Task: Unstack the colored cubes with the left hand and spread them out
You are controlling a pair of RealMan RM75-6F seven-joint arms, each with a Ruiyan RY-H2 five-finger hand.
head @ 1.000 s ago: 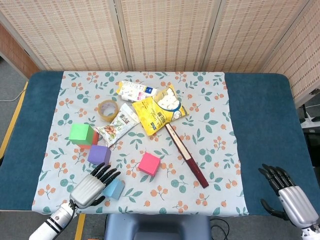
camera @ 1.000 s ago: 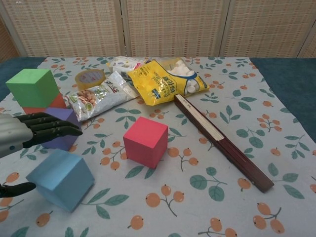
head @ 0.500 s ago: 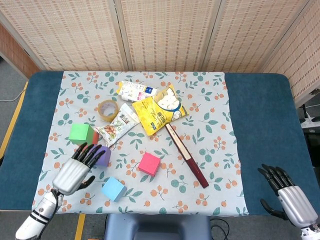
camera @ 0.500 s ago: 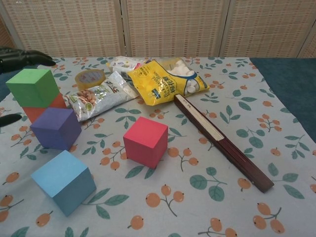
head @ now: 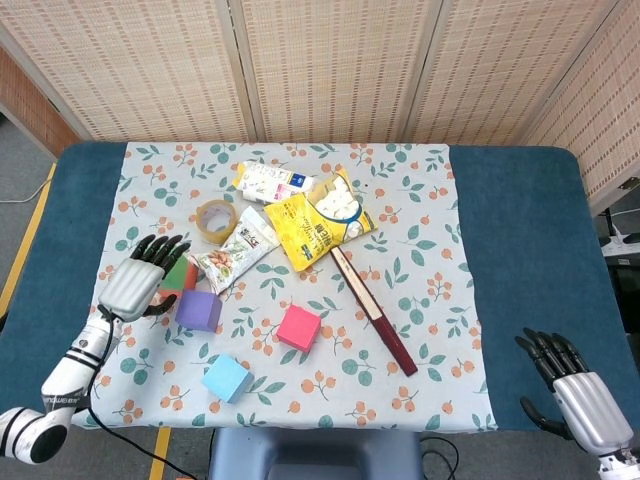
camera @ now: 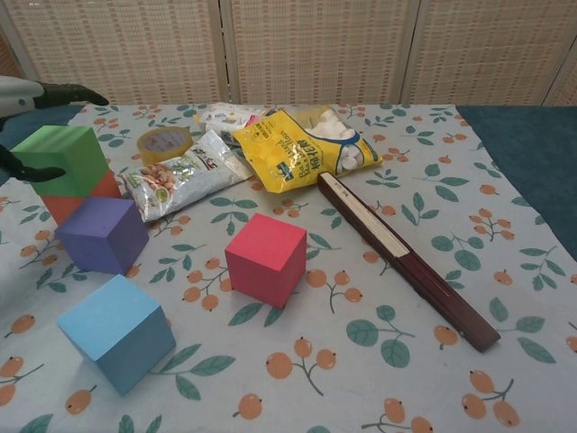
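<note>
A green cube sits stacked on a red cube at the left of the floral cloth. My left hand hovers over this stack with its fingers spread above the green cube and its thumb low by the cube's front left; it holds nothing. A purple cube, a pink cube and a light blue cube lie apart on the cloth. My right hand hovers open at the table's near right corner.
A tape roll, a nut packet, a yellow snack bag and a white carton crowd the back middle. A long dark red folded fan lies diagonally right of the pink cube. Blue table shows beyond the cloth.
My left hand has drawn away from the light blue cube near the front edge and moved back and left to above the green cube. The right hand is still.
</note>
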